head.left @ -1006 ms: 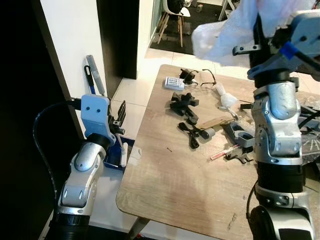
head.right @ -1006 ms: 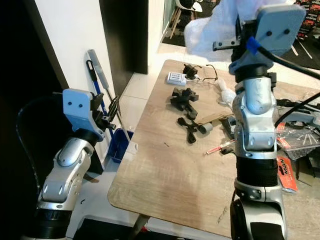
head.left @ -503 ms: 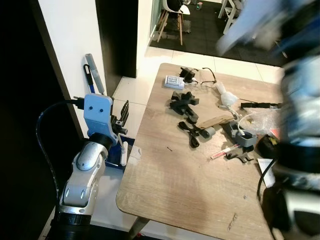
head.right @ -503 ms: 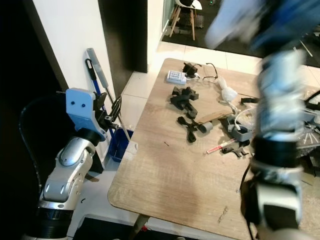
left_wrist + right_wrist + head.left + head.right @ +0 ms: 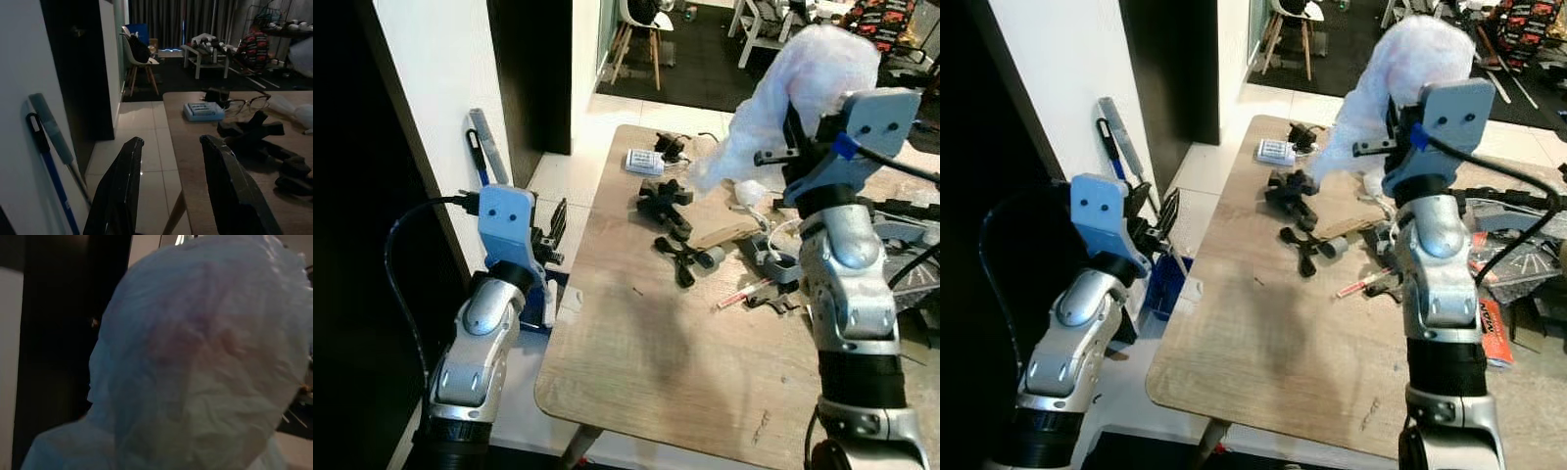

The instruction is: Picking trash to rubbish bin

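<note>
Table (image 5: 636, 362): my landmark, a wooden top with rounded corners in front of me; its near half is bare, its far half carries clutter.
White wall (image 5: 431, 88): off the table's left side, with a dark doorway beyond it.
My right arm (image 5: 847, 294): raised upright over the table's right side.
My left arm (image 5: 475, 343): held up off the table's left edge, over the floor.
Plastic bag (image 5: 798, 93): the trash, a crumpled white bundle lifted clear above the table's far right part, hanging down toward the clutter.
My right gripper (image 5: 793, 132): high over the table's right side, fingers clamped on the plastic bag; the bag sits right against my wrist camera (image 5: 195, 362).
My left gripper (image 5: 171, 188): just off the table's left edge, its two black fingers spread apart with nothing between them.
Broom (image 5: 484, 152): leaning on the wall, left of the table.
Blue bin (image 5: 1163, 284): on the floor beside the table's left edge, below my left gripper.
Black clamps (image 5: 666, 201): on the table's far half, near the middle.
White box (image 5: 645, 162): at the table's far left corner.
Glasses (image 5: 252, 102): on the table's far end, beside the white box.
Red pen (image 5: 741, 293): on the table, right of centre.
</note>
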Controlling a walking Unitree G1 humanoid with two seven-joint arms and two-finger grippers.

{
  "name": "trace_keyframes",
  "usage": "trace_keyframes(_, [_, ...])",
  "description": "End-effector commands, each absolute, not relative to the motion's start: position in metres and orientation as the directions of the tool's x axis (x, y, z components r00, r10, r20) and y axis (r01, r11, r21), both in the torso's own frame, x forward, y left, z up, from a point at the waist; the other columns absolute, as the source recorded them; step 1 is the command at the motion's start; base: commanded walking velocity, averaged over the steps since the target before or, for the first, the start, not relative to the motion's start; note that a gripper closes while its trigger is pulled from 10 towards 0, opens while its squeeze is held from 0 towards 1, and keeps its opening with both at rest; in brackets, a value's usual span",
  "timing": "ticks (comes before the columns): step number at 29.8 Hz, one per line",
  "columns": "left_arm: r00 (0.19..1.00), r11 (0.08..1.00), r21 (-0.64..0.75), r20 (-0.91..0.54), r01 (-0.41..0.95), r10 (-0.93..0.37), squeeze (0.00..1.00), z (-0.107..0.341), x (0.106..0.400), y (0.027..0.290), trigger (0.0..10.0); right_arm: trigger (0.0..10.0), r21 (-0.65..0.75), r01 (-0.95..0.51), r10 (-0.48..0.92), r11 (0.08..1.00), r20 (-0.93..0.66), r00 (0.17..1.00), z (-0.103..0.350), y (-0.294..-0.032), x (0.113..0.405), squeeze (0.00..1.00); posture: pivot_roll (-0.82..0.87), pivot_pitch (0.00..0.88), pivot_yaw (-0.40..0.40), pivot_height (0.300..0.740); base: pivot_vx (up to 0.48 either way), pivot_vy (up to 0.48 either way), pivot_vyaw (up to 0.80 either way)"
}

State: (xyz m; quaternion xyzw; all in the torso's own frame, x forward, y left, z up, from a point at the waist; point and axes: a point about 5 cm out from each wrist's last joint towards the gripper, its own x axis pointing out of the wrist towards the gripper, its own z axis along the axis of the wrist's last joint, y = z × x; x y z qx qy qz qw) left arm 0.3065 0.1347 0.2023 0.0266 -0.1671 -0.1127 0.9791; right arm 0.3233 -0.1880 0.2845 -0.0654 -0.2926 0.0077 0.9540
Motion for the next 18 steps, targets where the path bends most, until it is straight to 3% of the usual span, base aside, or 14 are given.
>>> trace_keyframes(1, [0.927, 0.974, 0.101, 0.299, 0.205, -0.226, 0.00, 0.197, 0.305, 0.135, 10.0, 10.0, -0.151, 0.027, 0.060, 0.988, 0.545, 0.836, 0.277, -0.186, 0.322, 0.00, -0.05, 0.122, -0.048, 0.740, 0.000, 0.000, 0.00])
trace_keyframes(18, [0.924, 0.977, 0.084, 0.315, 0.198, -0.214, 0.00, 0.200, 0.304, 0.134, 10.0, 10.0, -0.209, -0.026, 0.128, 0.978, 0.491, 0.862, 0.254, -0.165, 0.317, 0.00, -0.04, 0.127, -0.053, 0.740, 0.000, 0.000, 0.00])
